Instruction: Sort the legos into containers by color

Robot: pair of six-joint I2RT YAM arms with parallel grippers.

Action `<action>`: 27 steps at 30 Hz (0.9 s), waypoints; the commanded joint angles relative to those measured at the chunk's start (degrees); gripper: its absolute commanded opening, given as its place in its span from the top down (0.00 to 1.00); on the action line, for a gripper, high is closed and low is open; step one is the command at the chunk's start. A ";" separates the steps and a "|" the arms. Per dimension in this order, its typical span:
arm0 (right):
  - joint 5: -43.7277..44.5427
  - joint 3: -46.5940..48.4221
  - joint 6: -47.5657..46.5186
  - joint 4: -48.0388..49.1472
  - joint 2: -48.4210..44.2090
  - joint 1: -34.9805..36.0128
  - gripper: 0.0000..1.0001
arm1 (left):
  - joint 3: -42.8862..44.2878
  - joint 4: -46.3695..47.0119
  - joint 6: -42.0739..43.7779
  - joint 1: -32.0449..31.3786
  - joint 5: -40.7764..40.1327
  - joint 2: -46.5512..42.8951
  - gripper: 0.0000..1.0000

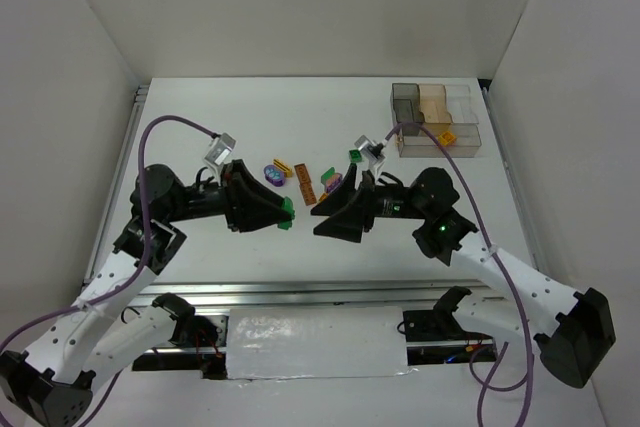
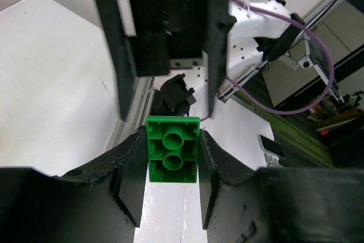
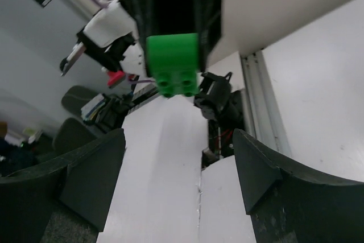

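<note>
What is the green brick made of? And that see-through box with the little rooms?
The green Lego brick looks like hard plastic: smooth, slightly glossy, with crisp moulded tubes. The divided tray also seems plastic, clear with a smoky tint; the table shows through its walls.

The left gripper (image 1: 284, 213), clamping a green brick (image 2: 172, 156), and the right gripper (image 1: 325, 209), standing wide, are facing each other with only a narrow gap between them. Loose legos (image 1: 303, 183) are lying just behind that gap, crowding the middle of the surface (image 1: 300, 112). The tray (image 1: 405, 97) is occupying the far right corner. Side walls (image 1: 90, 77) are closing in. The far left strip is lying open.
</note>
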 commanded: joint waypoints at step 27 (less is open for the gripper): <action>17.99 9.19 -9.40 0.96 6.02 15.39 0.72 | -4.43 15.01 -13.87 0.18 -3.63 -1.26 1.00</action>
